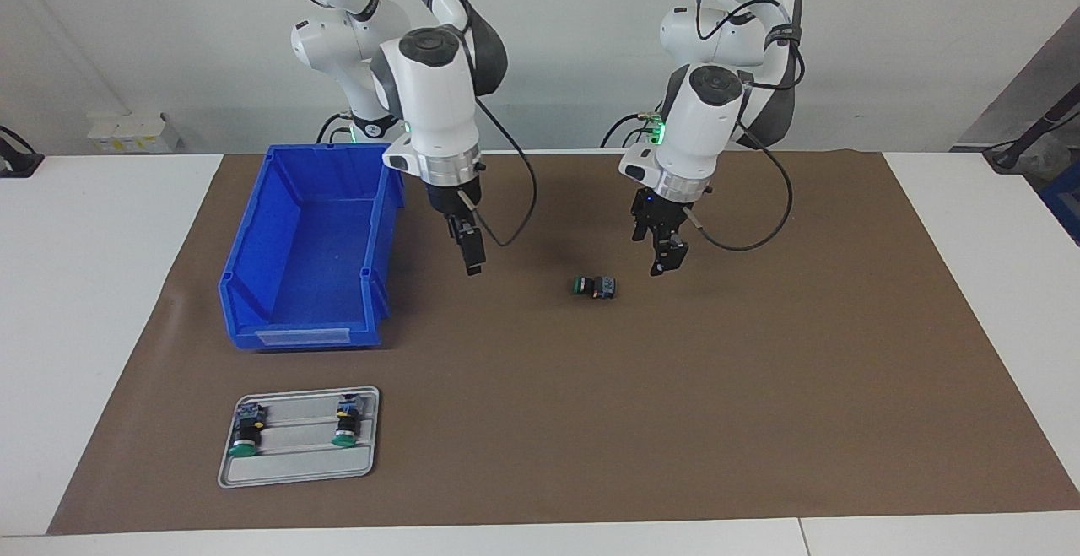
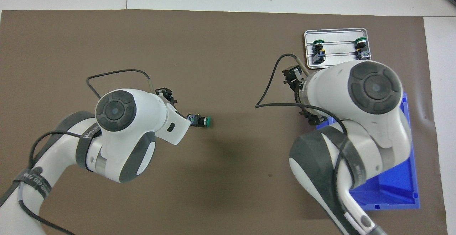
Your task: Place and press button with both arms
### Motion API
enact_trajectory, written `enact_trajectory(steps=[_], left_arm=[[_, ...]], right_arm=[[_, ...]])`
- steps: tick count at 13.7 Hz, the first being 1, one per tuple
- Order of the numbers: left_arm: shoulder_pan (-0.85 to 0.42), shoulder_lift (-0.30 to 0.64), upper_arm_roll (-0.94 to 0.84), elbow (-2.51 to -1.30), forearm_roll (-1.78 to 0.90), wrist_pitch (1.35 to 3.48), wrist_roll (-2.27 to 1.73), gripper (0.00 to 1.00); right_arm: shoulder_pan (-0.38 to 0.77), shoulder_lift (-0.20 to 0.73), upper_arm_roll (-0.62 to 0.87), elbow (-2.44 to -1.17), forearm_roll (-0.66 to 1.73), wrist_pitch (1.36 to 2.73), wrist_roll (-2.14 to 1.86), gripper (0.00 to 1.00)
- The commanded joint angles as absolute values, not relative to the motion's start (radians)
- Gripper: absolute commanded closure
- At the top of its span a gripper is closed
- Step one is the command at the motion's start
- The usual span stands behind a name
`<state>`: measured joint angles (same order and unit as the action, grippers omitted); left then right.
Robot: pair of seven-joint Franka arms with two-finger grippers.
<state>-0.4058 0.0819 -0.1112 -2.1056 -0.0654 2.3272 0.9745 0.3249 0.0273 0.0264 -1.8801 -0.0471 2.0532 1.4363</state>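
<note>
Starting at the right arm's end of the table in the facing view, a grey tray (image 1: 297,473) is lying on the brown mat (image 1: 759,421) with two spare green-capped push-buttons (image 1: 247,431) resting on it. Nearer to the robots than the tray, a blue bin (image 1: 253,286) is standing with nothing showing inside it. The right gripper (image 1: 472,265) is hanging over the mat just beside the bin, its fingers apart and carrying nothing; this arm is moving.

Toward the middle of the mat, the button (image 1: 593,287) is lying on its side, green cap pointing toward the right arm's end and terminal block toward the left arm's end. The left gripper (image 1: 664,262) is hovering just beside that terminal block, clear of it; its fingers are apart.

By my reading, the placing step is in hand: the button is down on the mat, not held, but not yet upright. The next move probably calls for the left gripper to take the black body and steady it, so the right gripper can come across and push the cap.

A strap on the left arm carries white lettering, too small to read.
</note>
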Motion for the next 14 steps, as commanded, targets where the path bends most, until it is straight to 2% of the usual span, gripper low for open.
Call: enact_trajectory(steps=[1,3,5,8,14], left_arm=[[-0.477,0.170,-0.092,-2.092,-0.074,2.394,0.970,0.15],[-0.489,0.175,-0.092,-2.098,-0.072,2.405,0.963,0.18],[-0.497,0.175,-0.094,-2.100,-0.074,2.411,0.948,0.27],[-0.525,0.176,-0.091,-2.103,-0.072,2.434,0.894,0.27],[-0.540,0.250,-0.091,-2.102,-0.072,2.467,0.893,0.26]], right_arm=[[0.229,-0.055,0.040,-1.930,0.014,1.994,1.177,0.02],[0.166,-0.078,0.040,-1.924,0.021,1.953,0.998,0.02],[0.131,-0.087,0.029,-1.908,0.021,1.915,0.814,0.01],[0.072,-0.081,0.029,-1.858,0.021,1.858,0.579,0.00],[-0.004,-0.045,0.026,-1.686,0.008,1.668,0.142,0.00]])
